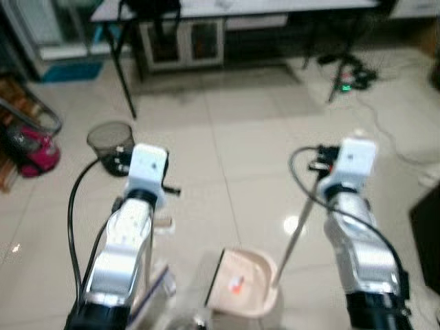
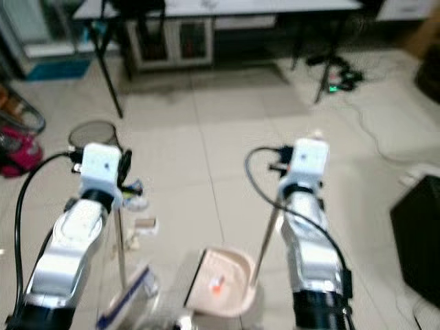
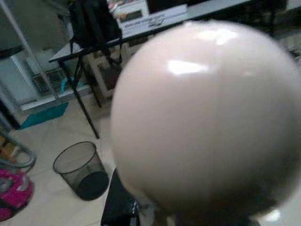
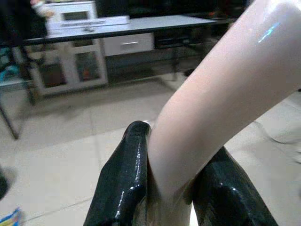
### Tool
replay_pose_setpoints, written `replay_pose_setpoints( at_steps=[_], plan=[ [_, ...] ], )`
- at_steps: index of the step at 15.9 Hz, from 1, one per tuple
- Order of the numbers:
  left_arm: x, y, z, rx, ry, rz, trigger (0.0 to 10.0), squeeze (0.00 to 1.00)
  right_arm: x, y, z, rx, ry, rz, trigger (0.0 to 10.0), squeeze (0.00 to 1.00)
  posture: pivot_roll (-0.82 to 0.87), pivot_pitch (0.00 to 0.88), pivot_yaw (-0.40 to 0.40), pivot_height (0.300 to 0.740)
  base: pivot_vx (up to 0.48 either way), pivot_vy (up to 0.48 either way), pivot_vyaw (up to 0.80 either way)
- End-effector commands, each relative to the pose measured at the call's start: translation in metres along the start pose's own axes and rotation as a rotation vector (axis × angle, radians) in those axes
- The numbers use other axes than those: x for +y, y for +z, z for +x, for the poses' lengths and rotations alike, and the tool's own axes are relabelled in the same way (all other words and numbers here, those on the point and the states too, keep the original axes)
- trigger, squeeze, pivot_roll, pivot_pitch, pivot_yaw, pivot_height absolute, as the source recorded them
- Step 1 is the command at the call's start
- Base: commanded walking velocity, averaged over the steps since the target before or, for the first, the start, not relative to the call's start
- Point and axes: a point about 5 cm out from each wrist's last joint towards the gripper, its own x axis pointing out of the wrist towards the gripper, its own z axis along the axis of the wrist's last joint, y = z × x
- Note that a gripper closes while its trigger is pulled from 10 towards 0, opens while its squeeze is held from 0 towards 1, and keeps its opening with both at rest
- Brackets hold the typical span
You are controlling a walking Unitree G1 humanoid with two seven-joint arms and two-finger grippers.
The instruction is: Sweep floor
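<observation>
Looked to be midway through the collecting step of the sweep: dustpan (image 1: 244, 282) set low at the bottom centre of the head views, mouth turned toward the left of the frame, with one small orange bit (image 1: 237, 284) already lying inside. Stood beside the broom (image 2: 127, 292), whose blue-and-white head sat at the lower left, near the pan but apart from it.

Left several pale scraps (image 2: 141, 225) on the tiled floor (image 1: 227, 151) at left of centre, just above the broom head in the frame and not yet gathered. Called next, by this reading, for drawing the broom head behind those scraps and pushing them toward the pan mouth while holding the pan steady and flat against the tiles; afterwards, probably, for tipping the load into the mesh wastebasket (image 1: 110, 141) at the left, above the left arm in the frame.

Right gripper (image 4: 171, 188): closed tight round the pan's long pale handle, one glossy black finger (image 4: 122, 179) pressed to each side of it, with no gap visible between pad and stick. Kept that handle slanting down from the wrist at right of centre to the pan's rim.

Left gripper (image 3: 129, 212): judged closed on the broom's thin stick, with the stick's rounded pale knob bulging right before the wrist camera and a single dark finger edge below it; exact width of the grip hidden by the knob. Appeared blurred in both head views, so finer debris could not be made out.
</observation>
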Motion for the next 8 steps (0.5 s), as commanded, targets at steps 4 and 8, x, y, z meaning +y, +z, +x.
replay_pose_setpoints(
  at_steps=[4,8],
  plan=[
    [0.0038,0.0088,0.0002,-0.037,0.014,0.006,10.0,0.00,0.0077,0.0104,0.0006,-0.044,0.032,-0.002,10.0,0.00,-0.03,0.039,0.019,0.740,-0.141,0.000,0.00],
    [0.0029,0.0060,0.0006,-0.016,0.009,-0.008,10.0,0.00,0.0092,0.0076,0.0006,-0.027,0.042,-0.003,10.0,0.00,-0.03,0.042,0.018,0.740,0.000,0.079,0.00]
  ],
)
